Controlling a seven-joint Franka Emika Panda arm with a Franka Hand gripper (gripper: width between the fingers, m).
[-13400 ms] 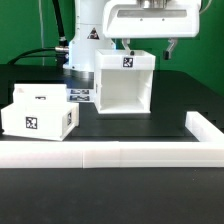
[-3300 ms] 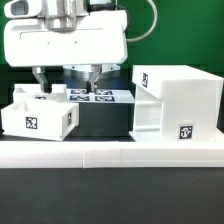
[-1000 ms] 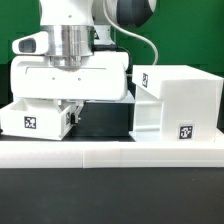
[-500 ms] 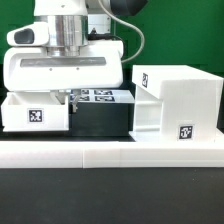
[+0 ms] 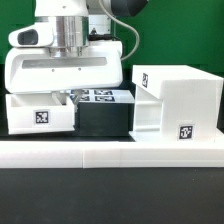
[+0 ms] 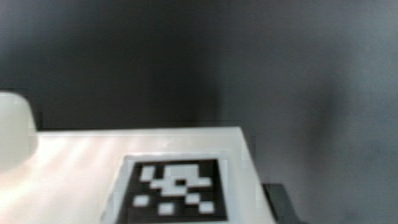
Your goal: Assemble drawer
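Observation:
A small white drawer tray (image 5: 40, 114) with a square tag on its front sits on the table at the exterior view's left. My gripper (image 5: 63, 98) sits directly over it, its wide white body covering the tray's top, and the fingers reach down onto the tray's wall. The boxy white housing (image 5: 178, 98) stands at the exterior view's right, apart from the tray, with a tag high on its left side and one on its front. The wrist view shows the tray's tagged face (image 6: 178, 188) close up, with a pale fingertip (image 6: 274, 196) beside it. A second tray does not show.
The long low white rail (image 5: 110, 153) runs across the front. The marker board (image 5: 100, 96) lies flat behind the tray, between it and the housing. A black mat covers the table, with a green wall behind.
The gripper came down onto the tray. Over the last second the tray has turned a little and shifted toward the housing together with the gripper.

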